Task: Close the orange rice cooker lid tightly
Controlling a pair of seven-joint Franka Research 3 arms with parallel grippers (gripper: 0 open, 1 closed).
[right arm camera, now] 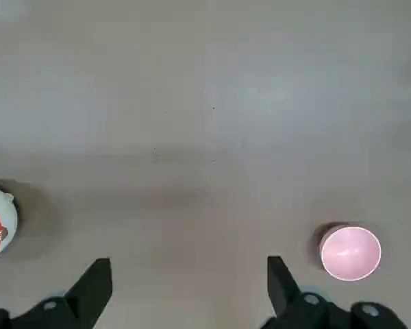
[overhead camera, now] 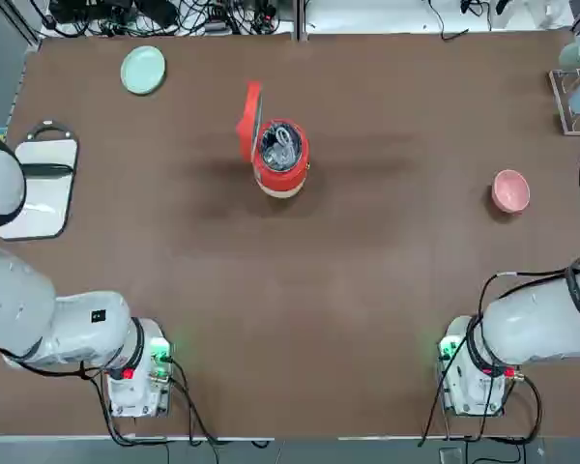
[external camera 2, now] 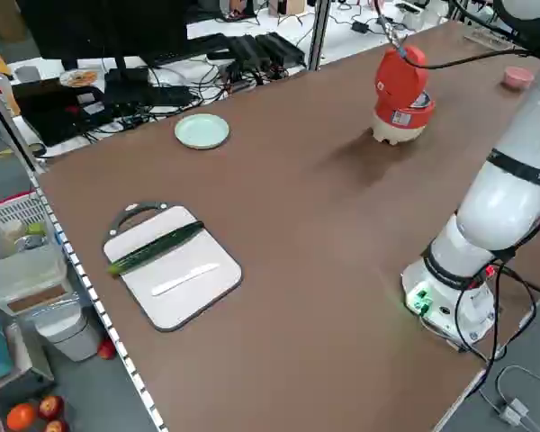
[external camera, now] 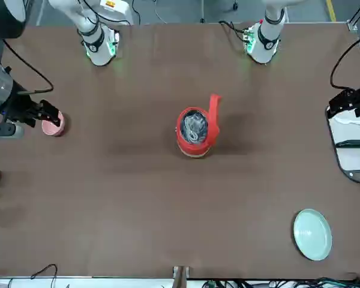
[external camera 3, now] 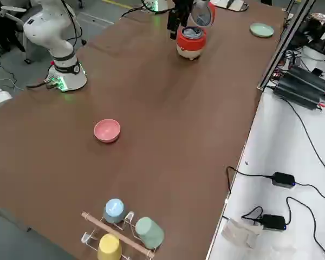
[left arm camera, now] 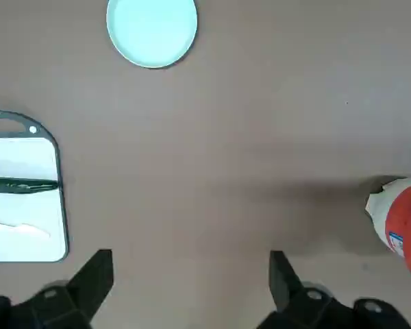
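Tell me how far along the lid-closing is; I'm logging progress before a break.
Nothing looks done yet: the lid stands upright on its hinge, leaving the orange rice cooker and its metal inner bowl exposed. Nothing is in hand: the left gripper and right gripper are both open, empty and well away from the cooker. Still left: reach the lid, swing it down and press it shut.

No readable text anywhere; only an illegible small label on the orange rice cooker point(external camera 2: 401, 115).
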